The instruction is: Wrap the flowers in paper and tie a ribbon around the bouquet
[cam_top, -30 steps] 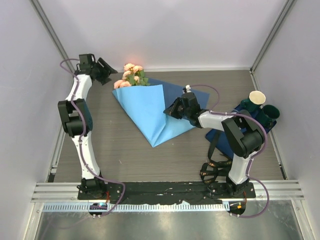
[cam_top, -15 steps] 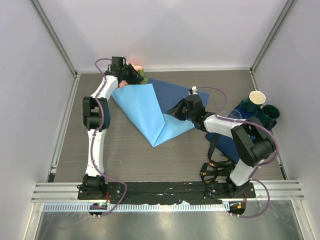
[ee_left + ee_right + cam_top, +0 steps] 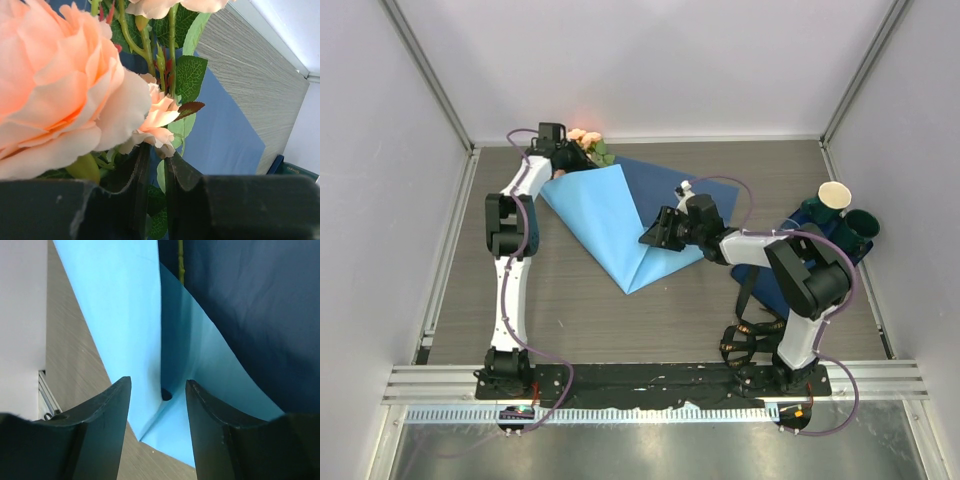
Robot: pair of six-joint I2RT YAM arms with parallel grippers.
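Bouquet (image 3: pixel 610 200), part-made: pale pink-peach roses on thin green stems (image 3: pixel 585 140), lying at far left of grey wood-grain table (image 3: pixel 570 310), blooms just past wide end of large thin paper sheet, light sky blue on one face, darker blue on the other (image 3: pixel 615 225). Sheet folded into rough cone, point toward near edge; darker flap flat to its right, not yet brought over. Left gripper (image 3: pixel 560 155) in among blooms and leaves; black fingers (image 3: pixel 125 200) drawn almost together, green leaf in the slit; true hold on a stem or mere closeness, cannot tell. Right gripper (image 3: pixel 157 385) released, jaws apart either side of light-blue fold, contact not evident. Handling, as judgement: steady stems close under blooms with left, clear of petals; take loose fold at its edge with right, low and shallow; draw across without dragging cone off stems. Containers: paper cone, holding stems, one yellow-green stem (image 3: pixel 180 262) showing between layers; two dark teal cups (image 3: pixel 863 228) at far right beside dark navy mat (image 3: pixel 760 280), one topped by cream disc (image 3: pixel 834 193), lid or contents undetermined, other's inside too dark to read. Narrow black ribbon (image 3: pixel 745 340), probable, heaped near right arm's base, untouched.
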